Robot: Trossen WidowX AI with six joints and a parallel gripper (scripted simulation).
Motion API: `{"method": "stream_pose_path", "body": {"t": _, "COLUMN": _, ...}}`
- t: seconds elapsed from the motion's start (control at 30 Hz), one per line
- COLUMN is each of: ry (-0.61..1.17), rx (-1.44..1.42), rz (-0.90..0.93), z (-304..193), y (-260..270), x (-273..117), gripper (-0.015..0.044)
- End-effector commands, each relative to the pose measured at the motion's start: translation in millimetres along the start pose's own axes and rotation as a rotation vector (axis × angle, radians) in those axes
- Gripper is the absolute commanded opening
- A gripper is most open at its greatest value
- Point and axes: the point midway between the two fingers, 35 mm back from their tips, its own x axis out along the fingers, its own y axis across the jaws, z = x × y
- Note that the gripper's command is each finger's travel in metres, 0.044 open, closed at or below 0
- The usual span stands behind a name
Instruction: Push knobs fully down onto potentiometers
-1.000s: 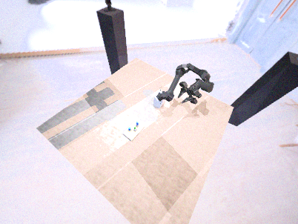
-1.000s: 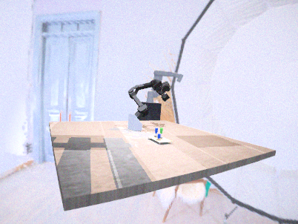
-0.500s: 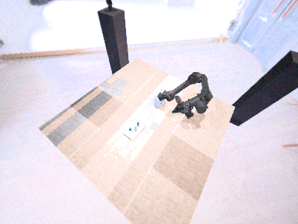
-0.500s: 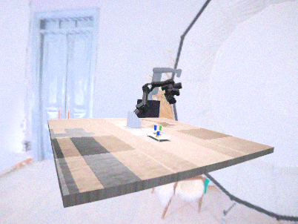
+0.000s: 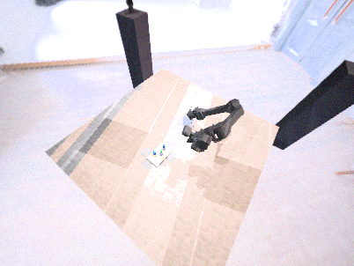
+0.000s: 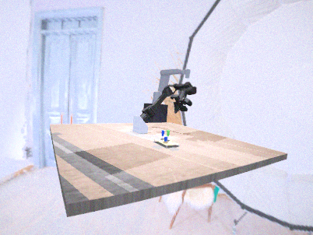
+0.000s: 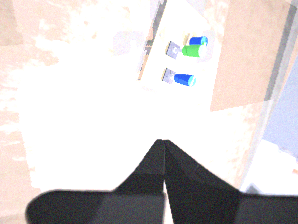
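Your gripper (image 5: 188,135) (image 6: 185,108) (image 7: 161,145) has its fingers pressed together with nothing between them. You have the circuit board (image 5: 159,155) (image 6: 167,143) (image 7: 156,70) on the table (image 5: 132,194) (image 6: 156,163) (image 7: 75,120) apart from the fingertips: in the wrist view it lies beyond them, up and slightly right, and in the exterior view it sits lower than they do. On it, out past your fingertips, stand two blue knobs and a green knob (image 5: 161,151) (image 6: 168,133) (image 7: 193,51) between them; none touches the fingers.
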Motion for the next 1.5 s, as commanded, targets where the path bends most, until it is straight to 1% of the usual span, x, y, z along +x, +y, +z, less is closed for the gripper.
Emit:
{"method": "stream_pose_path", "body": {"t": 0.0, "ry": 0.052, "rx": -0.001, "rz": 0.101, "z": 11, "y": -18, "x": 26, "gripper": 0.0000}}
{"method": "stream_pose_path", "body": {"t": 0.27, "ry": 0.095, "rx": 0.025, "rz": 0.346, "z": 22, "y": -63, "x": 84, "gripper": 0.0000}}
{"method": "stream_pose_path", "body": {"t": 0.47, "ry": 0.059, "rx": 0.068, "rz": 0.530, "z": 18, "y": -98, "x": 130, "gripper": 0.0000}}
{"method": "stream_pose_path", "body": {"t": 0.53, "ry": 0.044, "rx": 0.081, "rz": 0.569, "z": 16, "y": -106, "x": 139, "gripper": 0.0000}}
{"method": "stream_pose_path", "body": {"t": 0.7, "ry": 0.042, "rx": 0.082, "rz": 0.573, "z": 15, "y": -107, "x": 141, "gripper": 0.0000}}
{"method": "stream_pose_path", "body": {"t": 0.83, "ry": 0.041, "rx": 0.082, "rz": 0.574, "z": 15, "y": -96, "x": 157, "gripper": 0.0000}}
{"method": "stream_pose_path", "body": {"t": 1.07, "ry": 0.041, "rx": 0.082, "rz": 0.574, "z": 15, "y": -95, "x": 160, "gripper": 0.0000}}
{"method": "stream_pose_path", "body": {"t": 1.47, "ry": 0.041, "rx": 0.082, "rz": 0.575, "z": 15, "y": -84, "x": 175, "gripper": 0.0000}}
